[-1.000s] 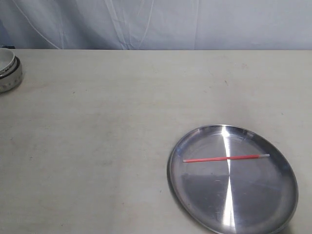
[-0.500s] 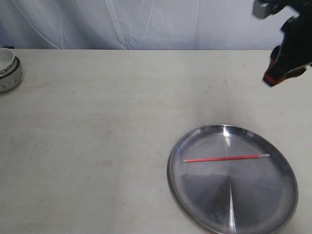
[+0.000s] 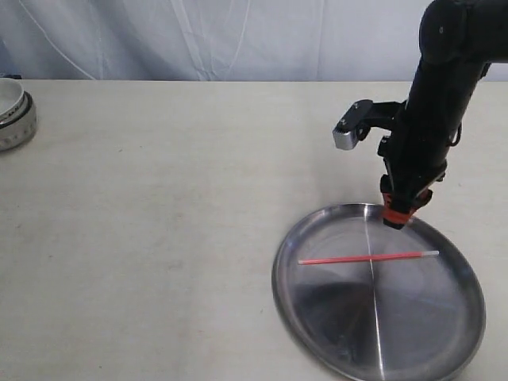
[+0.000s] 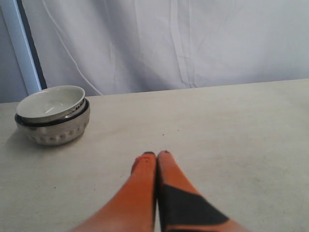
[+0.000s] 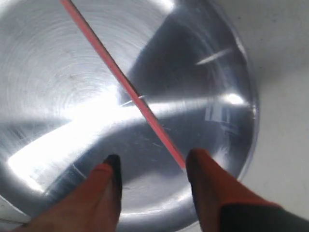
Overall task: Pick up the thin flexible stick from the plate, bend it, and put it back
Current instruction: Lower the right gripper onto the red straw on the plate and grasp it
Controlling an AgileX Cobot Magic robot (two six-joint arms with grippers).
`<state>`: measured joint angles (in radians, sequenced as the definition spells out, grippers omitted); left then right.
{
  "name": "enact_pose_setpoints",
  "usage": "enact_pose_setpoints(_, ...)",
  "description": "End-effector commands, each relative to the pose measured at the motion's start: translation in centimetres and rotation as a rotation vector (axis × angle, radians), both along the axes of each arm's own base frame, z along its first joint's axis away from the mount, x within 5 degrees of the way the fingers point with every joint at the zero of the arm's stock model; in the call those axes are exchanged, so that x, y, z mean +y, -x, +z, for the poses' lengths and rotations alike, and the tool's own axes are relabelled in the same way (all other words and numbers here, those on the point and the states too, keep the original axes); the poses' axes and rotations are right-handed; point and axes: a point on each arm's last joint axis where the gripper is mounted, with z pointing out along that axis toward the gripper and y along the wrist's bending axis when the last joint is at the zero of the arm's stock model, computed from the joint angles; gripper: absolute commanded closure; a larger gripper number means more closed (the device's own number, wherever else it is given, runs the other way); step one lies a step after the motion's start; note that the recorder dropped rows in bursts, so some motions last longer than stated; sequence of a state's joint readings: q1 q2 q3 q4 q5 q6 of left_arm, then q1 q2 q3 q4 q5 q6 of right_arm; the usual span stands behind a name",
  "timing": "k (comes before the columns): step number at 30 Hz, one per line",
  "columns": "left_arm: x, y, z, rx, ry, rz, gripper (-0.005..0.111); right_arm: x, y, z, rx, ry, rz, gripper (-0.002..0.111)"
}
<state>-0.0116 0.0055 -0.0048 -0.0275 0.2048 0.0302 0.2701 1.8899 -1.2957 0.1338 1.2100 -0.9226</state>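
The thin red-orange stick [image 3: 367, 257] lies straight across the shiny silver plate [image 3: 317, 317] at the lower right of the table, its whitish tip pointing right. My right gripper [image 3: 397, 217] hangs over the plate's far rim, just above the stick. In the right wrist view it [image 5: 153, 162] is open, with the stick [image 5: 120, 79] running diagonally over the plate [image 5: 53, 67] and passing behind one finger. My left gripper [image 4: 156, 155] is shut and holds nothing, well above bare table; it is out of the exterior view.
A small white bowl stacked in a metal one [image 3: 14, 115] stands at the table's far left edge, also visible in the left wrist view as the bowl stack [image 4: 52, 115]. A pale curtain [image 3: 238, 36] backs the table.
The right arm came into view from the upper right and dropped down to the plate's far rim. Plate and stick have not moved.
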Motion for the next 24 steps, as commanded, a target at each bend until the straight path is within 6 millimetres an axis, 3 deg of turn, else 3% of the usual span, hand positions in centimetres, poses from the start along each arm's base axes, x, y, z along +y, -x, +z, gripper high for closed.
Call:
enact_pose_setpoints(1, 0.0, 0.0, 0.0, -0.011, 0.01, -0.005, 0.106, -0.5, 1.9, -2.5, 0.09, 0.017, 0.015, 0.064)
enact_pose_setpoints(6, 0.0, 0.0, 0.0, -0.011, 0.01, -0.005, 0.106, -0.8, 2.8, -4.6, 0.034, 0.003, 0.066, 0.064)
enact_pose_setpoints(13, 0.0, 0.0, 0.0, -0.011, 0.01, -0.005, 0.106, -1.2, 2.0, -4.9, -0.069, 0.039, 0.101, 0.064)
enact_pose_setpoints(24, 0.0, 0.0, 0.0, -0.011, 0.01, -0.005, 0.106, -1.3, 2.2, -7.0, -0.023, 0.052, 0.102, 0.064)
